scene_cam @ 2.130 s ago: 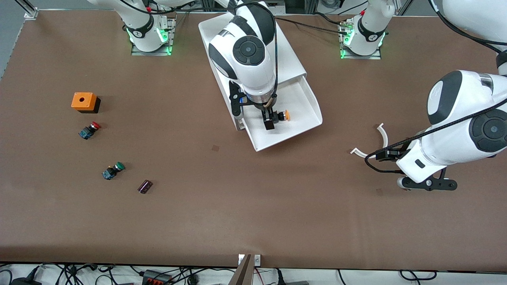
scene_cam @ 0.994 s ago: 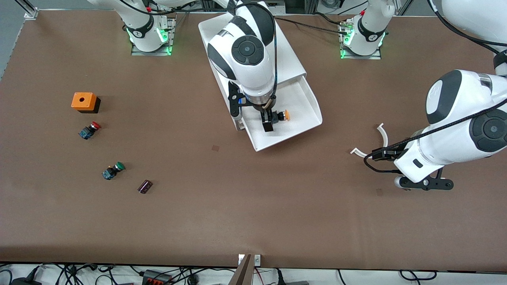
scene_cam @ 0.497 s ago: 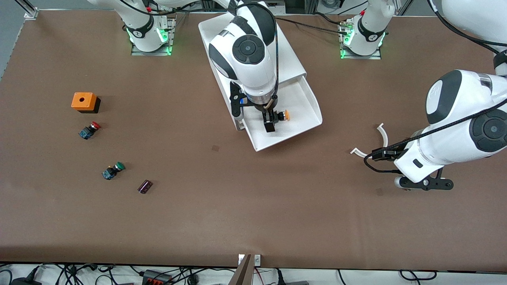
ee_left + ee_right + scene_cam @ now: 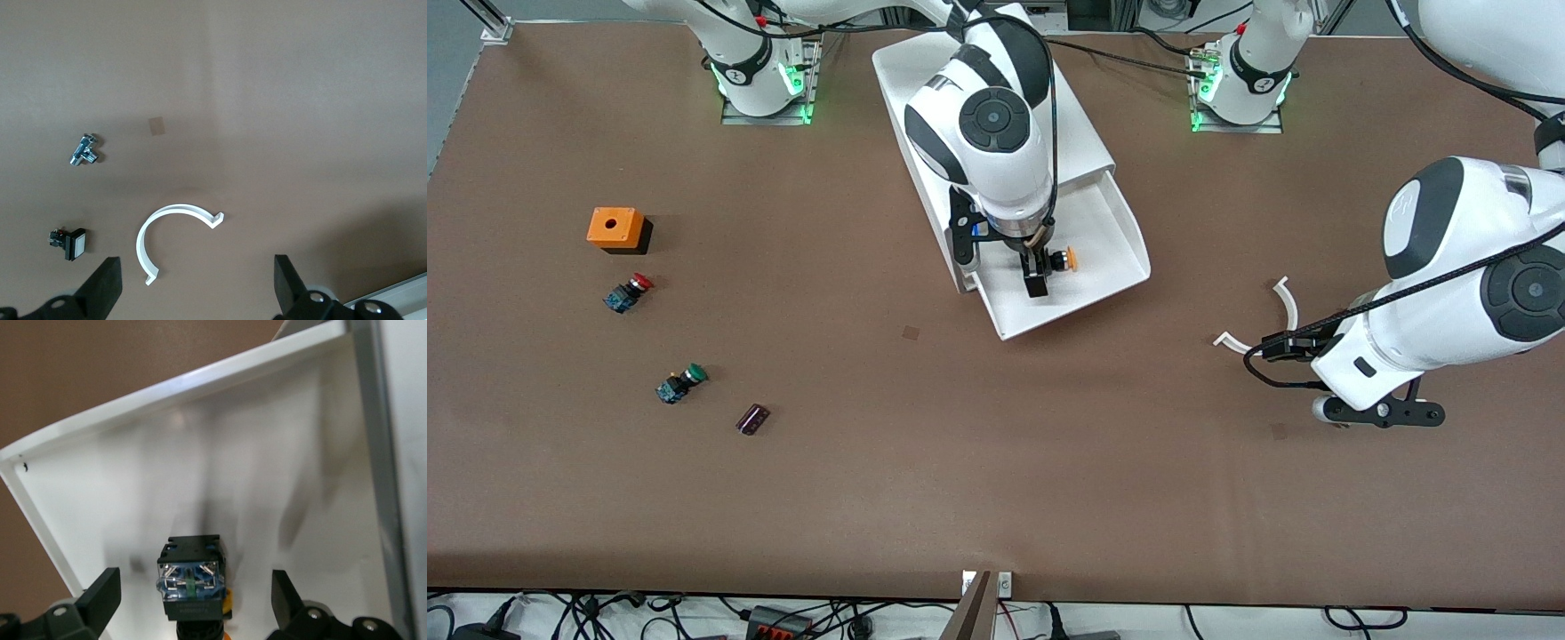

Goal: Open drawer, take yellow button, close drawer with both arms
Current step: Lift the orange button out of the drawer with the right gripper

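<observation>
The top drawer [image 4: 1116,233] of the white cabinet [image 4: 1072,116] stands pulled open. The yellow-orange capped button [image 4: 1064,260] lies on its side in the drawer. My right gripper [image 4: 1039,276] is down inside the drawer at the button's dark body. In the right wrist view the button [image 4: 190,577] lies between the gripper's [image 4: 193,605] open fingers, with a gap on each side. My left gripper [image 4: 1375,413] waits open and empty over the table at the left arm's end, also in the left wrist view [image 4: 195,290].
A white C-shaped clip [image 4: 1272,318] lies by the left gripper, also in the left wrist view [image 4: 167,230], with a metal fitting [image 4: 85,150] and a small switch [image 4: 69,243]. At the right arm's end lie an orange box [image 4: 615,228], a red-capped button [image 4: 629,292], a green-capped button [image 4: 681,383] and a dark part [image 4: 752,419].
The right arm has shifted slightly over the drawer, its gripper staying at the button. The left arm edged a little early on and has been still since.
</observation>
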`<control>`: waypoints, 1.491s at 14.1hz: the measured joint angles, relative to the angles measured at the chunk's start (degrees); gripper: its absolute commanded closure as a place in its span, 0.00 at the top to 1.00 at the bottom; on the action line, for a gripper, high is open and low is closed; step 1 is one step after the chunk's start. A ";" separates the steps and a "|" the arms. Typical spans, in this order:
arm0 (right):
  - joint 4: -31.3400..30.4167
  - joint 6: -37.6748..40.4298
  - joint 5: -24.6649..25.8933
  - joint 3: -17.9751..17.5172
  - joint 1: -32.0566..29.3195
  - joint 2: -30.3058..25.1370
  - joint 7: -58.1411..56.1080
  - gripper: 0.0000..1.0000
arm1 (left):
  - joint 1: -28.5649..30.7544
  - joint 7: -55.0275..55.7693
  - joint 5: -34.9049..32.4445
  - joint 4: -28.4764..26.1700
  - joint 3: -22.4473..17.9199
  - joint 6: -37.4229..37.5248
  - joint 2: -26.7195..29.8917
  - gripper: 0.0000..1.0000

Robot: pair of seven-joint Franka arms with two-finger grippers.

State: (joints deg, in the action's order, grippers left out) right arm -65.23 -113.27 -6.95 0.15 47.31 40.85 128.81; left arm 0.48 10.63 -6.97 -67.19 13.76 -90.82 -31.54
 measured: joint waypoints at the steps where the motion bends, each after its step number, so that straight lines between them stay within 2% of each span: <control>1: 0.00 -0.09 0.00 0.00 0.00 0.12 0.03 1.00 | 0.00 0.00 0.00 0.00 0.00 0.00 0.00 1.00; 3: 0.00 -0.12 0.00 0.00 0.03 0.29 0.13 1.00 | 0.00 0.00 0.00 0.00 0.00 0.00 0.00 1.00; 4: 0.00 -0.14 0.00 -0.01 0.04 0.30 0.40 0.92 | -0.01 0.00 0.00 0.00 0.00 0.00 0.00 1.00; 7: 0.00 -0.22 0.00 -0.09 0.10 0.30 1.41 0.51 | -0.02 0.00 0.00 0.00 0.02 0.00 0.00 1.00; 11: 0.00 -0.25 0.00 -0.12 0.20 0.30 1.63 0.11 | -0.02 0.00 0.00 0.00 0.03 0.00 0.00 1.00; 13: 0.07 -0.36 -0.01 -0.12 0.20 0.30 1.68 0.05 | -0.02 0.00 0.00 0.00 0.03 0.00 0.00 1.00; 21: 4.20 -0.49 -0.11 0.06 -1.03 -0.22 1.97 0.02 | -0.16 0.00 0.01 0.00 0.07 0.00 0.00 1.00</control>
State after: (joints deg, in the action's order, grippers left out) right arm -61.03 -113.76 -7.06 0.21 46.28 40.63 130.78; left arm 0.32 10.63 -6.97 -67.19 13.84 -90.83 -31.54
